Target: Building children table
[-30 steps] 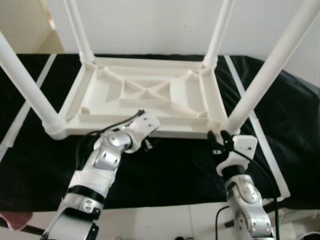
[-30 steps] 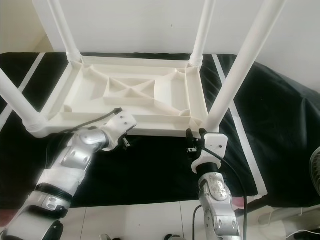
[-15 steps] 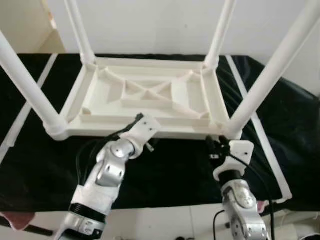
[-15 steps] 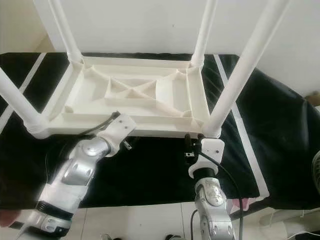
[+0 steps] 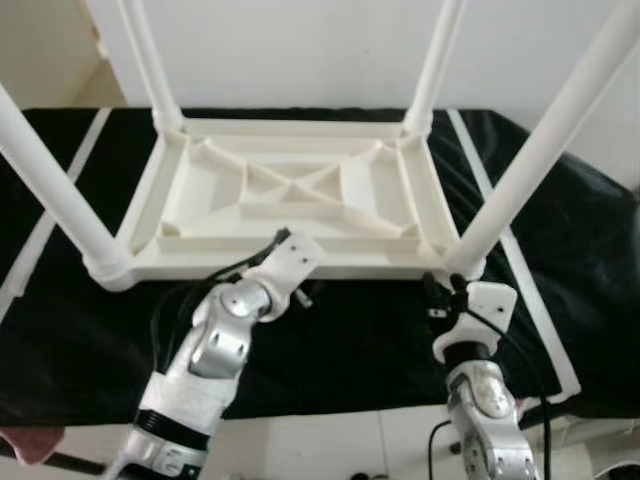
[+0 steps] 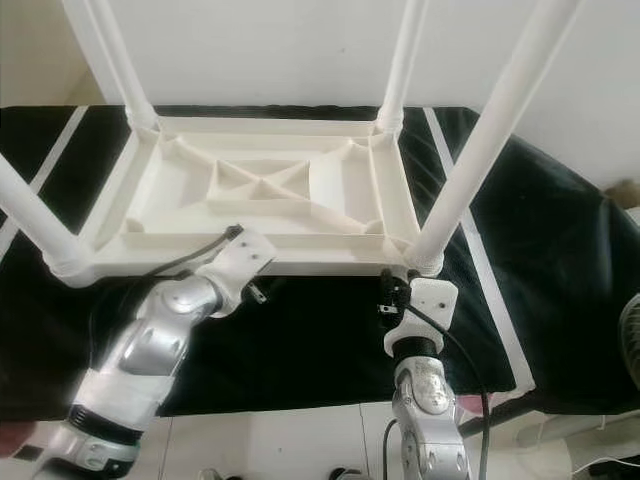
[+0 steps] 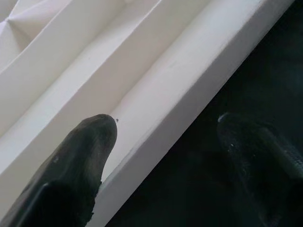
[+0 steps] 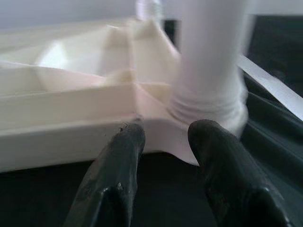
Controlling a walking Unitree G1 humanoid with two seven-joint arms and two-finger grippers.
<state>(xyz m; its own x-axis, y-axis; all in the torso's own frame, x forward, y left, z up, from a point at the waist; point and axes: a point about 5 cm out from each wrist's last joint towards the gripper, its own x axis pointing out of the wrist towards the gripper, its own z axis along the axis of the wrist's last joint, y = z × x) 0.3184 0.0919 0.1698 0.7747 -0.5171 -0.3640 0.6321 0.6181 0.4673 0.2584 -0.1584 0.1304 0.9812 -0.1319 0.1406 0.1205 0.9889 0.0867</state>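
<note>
A white plastic children's table (image 5: 300, 195) lies upside down on a black surface (image 5: 350, 340), near the middle of it. Its four round white legs (image 5: 530, 165) stick up toward me, one at each corner. White tape stripes (image 5: 530, 300) run along the left and right edges of the black surface. A white wall (image 5: 300, 50) stands behind the far edge. I see no words or labels on anything.

My left hand (image 5: 300, 290) is at the near long edge of the table top. Its two black fingers (image 7: 85, 156) are spread apart: one lies over the white rim and the other is above the black surface just beside it. It holds nothing.

My right hand (image 5: 440, 290) is just in front of the near right corner of the table, right by that leg (image 8: 208, 56). Its fingers (image 8: 118, 161) are open with a small gap and point at the corner. They hold nothing.
</note>
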